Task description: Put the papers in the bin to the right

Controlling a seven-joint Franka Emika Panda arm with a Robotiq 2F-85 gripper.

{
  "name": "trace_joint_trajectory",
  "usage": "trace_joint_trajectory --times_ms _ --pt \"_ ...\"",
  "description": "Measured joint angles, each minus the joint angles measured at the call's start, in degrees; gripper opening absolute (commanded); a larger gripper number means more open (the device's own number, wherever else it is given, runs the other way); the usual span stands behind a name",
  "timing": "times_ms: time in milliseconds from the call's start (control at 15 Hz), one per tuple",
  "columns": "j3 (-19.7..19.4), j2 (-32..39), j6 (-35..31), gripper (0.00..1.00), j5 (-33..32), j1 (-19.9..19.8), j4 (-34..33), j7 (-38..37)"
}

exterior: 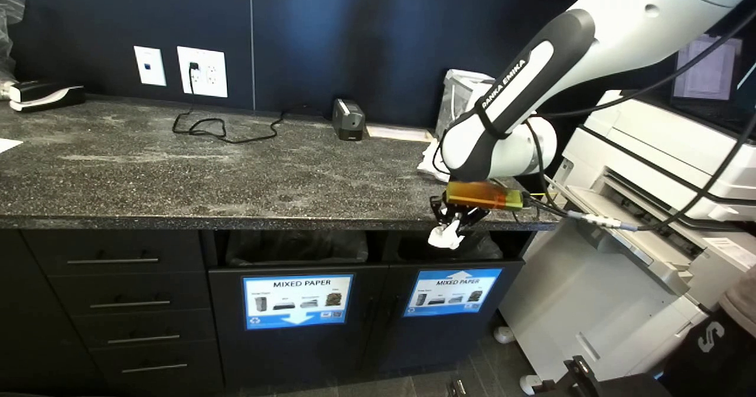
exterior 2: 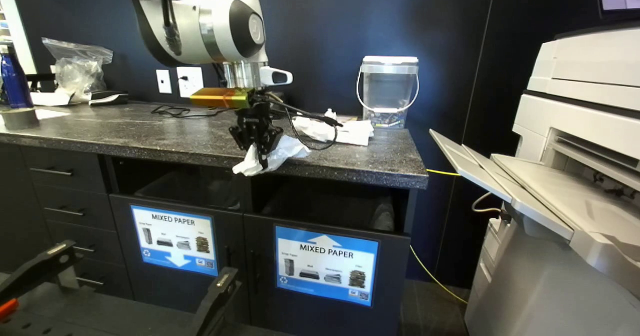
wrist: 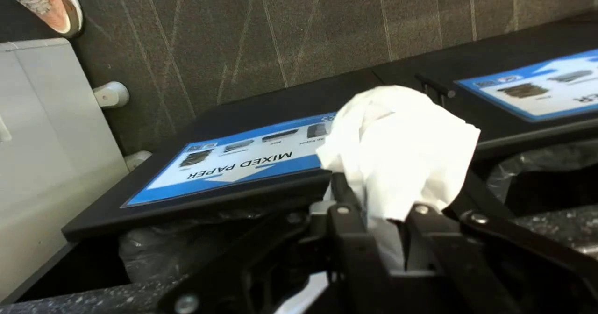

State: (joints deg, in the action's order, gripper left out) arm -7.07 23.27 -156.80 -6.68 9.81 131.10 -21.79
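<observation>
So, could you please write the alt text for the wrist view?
The gripper holds a crumpled white paper, seen against a black cabinet front with a blue "MIXED PAPER" label upside down. An open, plastic-lined bin shows at lower left; an orange shoe is at upper left.

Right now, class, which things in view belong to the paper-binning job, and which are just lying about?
Part of the job: gripper, crumpled paper in its grip, white papers on the counter, right-hand bin.

Just lying about: pencil sharpener, clear bucket, blue bottle, plastic bag.
</observation>
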Motion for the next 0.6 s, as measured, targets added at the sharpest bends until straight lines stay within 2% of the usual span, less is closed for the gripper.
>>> trace_joint_trajectory --times_ms 333,600 --pt "1.6 -3.31 -11.55 0.19 0.0 -0.3 11.84 7.71" --pt "5.37 -2.03 -20.88 0.18 0.63 -2.94 16.62 13.3"
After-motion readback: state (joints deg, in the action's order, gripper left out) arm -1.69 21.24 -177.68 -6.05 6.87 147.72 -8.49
